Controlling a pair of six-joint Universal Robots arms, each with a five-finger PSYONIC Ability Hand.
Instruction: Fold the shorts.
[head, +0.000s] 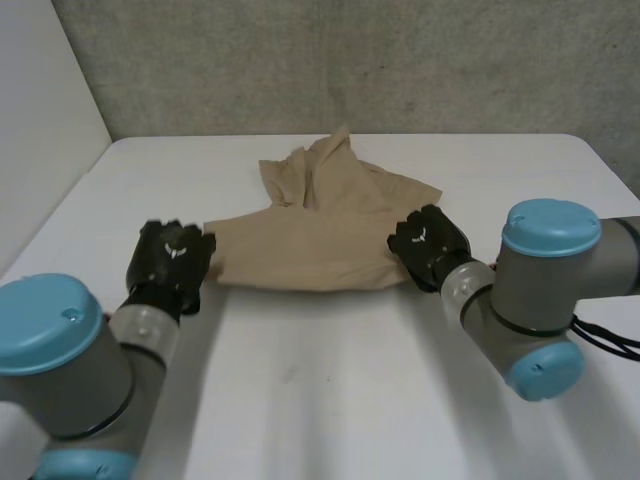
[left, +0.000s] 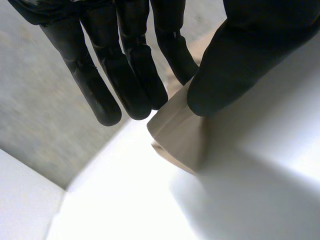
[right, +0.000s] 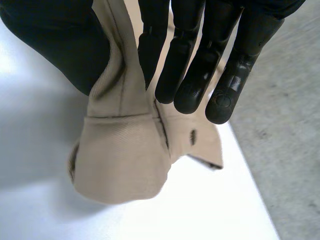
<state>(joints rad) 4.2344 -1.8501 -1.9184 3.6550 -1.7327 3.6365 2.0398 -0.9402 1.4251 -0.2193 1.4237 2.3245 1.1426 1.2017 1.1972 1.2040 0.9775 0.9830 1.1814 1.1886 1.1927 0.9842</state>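
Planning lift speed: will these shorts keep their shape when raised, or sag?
Likely floppy: the shorts bunch and droop where the right hand pinches a corner. Probably light: the left hand holds its corner by a mere pinch. The unheld middle would probably sag.

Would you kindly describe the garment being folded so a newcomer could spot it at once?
On the white table, between the two black hands, lies a tan pair of shorts. The left hand pinches its near left corner, the right hand its near right; it is the only cloth there.
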